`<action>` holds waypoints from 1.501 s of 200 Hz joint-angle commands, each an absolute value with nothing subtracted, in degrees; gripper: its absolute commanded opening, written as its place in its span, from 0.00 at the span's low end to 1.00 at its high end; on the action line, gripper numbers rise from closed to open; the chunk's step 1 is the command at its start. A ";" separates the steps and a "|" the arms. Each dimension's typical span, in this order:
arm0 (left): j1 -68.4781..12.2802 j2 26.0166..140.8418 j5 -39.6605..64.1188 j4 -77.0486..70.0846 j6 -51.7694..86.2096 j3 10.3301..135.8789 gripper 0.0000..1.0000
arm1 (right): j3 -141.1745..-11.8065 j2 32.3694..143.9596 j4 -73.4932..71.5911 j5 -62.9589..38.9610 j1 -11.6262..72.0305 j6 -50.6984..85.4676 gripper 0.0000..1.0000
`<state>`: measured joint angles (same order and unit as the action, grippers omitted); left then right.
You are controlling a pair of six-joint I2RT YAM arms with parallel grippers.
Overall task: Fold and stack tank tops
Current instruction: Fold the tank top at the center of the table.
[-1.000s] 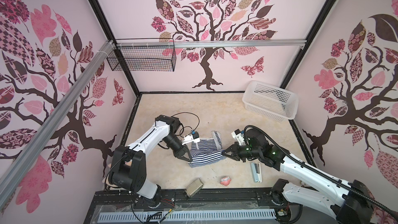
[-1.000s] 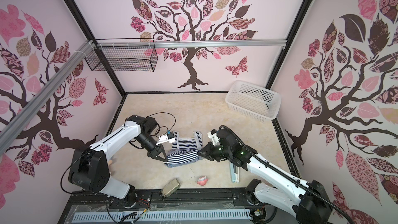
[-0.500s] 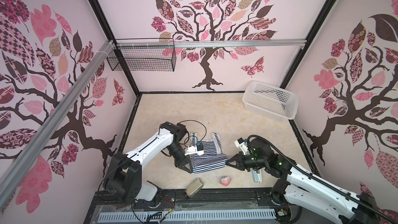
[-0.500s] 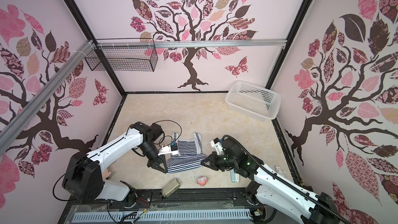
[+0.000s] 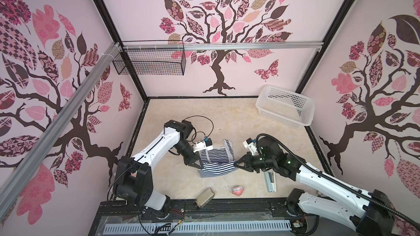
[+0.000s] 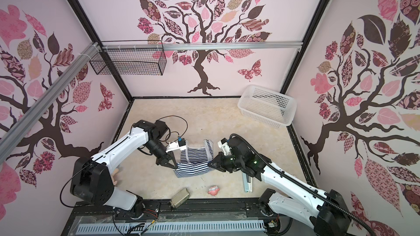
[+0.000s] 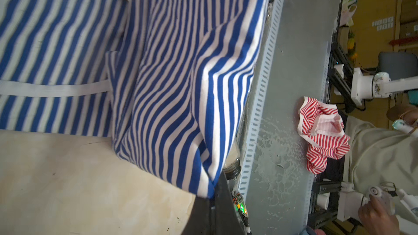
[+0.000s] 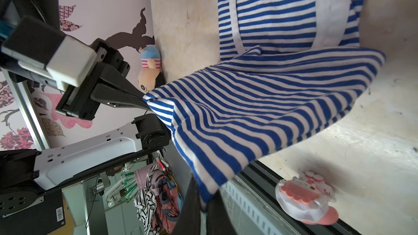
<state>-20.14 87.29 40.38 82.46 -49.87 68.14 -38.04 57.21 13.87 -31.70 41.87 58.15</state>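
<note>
The navy-and-white striped tank top lies near the table's front middle, its straps pointing to the back wall. Its hem is raised off the table and stretched between both grippers. My left gripper is shut on the hem's left corner; in the left wrist view its jaws pinch the striped cloth. My right gripper is shut on the right corner, and in the right wrist view the cloth hangs from it toward the left gripper.
A white perforated basket stands at the back right. A stapler, a pink toy and a metal tin lie near the front edge. A plush doll sits by the left arm's base. A wire basket hangs on the back wall.
Both grippers, still shut on the hem corners, pulled the tank top toward the table's front, then came back toward the straps with the hem raised.
</note>
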 commanded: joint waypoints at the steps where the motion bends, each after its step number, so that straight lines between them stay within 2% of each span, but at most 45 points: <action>1: -17.36 90.72 42.03 83.76 -52.68 71.60 0.00 | -41.36 59.75 14.03 -32.81 38.61 57.58 0.04; 116: -7.50 113.60 48.01 85.42 -53.41 89.07 0.00 | -48.27 80.72 2.87 -41.73 26.12 55.36 0.03; 195: -7.03 123.98 47.17 80.39 -46.12 98.23 0.00 | -55.90 99.00 -1.78 -44.36 22.20 54.62 0.06; 216: -6.85 126.82 46.28 79.56 -43.81 100.72 0.00 | -57.45 103.00 -3.35 -44.72 21.19 55.03 0.13; 232: -6.77 128.08 44.91 77.68 -41.47 101.31 0.01 | -59.81 106.04 -2.66 -44.82 20.92 54.37 0.28; 240: -6.77 128.56 43.82 76.64 -40.21 101.45 0.06 | -61.04 107.20 -2.04 -44.85 20.82 53.79 0.35; 261: -6.63 128.60 39.85 71.56 -34.72 100.57 0.20 | -63.79 108.27 0.49 -42.28 20.82 51.75 0.46; 300: -5.47 119.73 32.98 59.24 -26.42 93.35 0.39 | -63.43 100.48 5.60 -35.90 21.32 47.59 0.55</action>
<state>-6.46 126.23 38.04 67.55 -32.71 96.62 -63.13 106.76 1.08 -40.42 20.86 51.35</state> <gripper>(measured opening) 0.362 0.533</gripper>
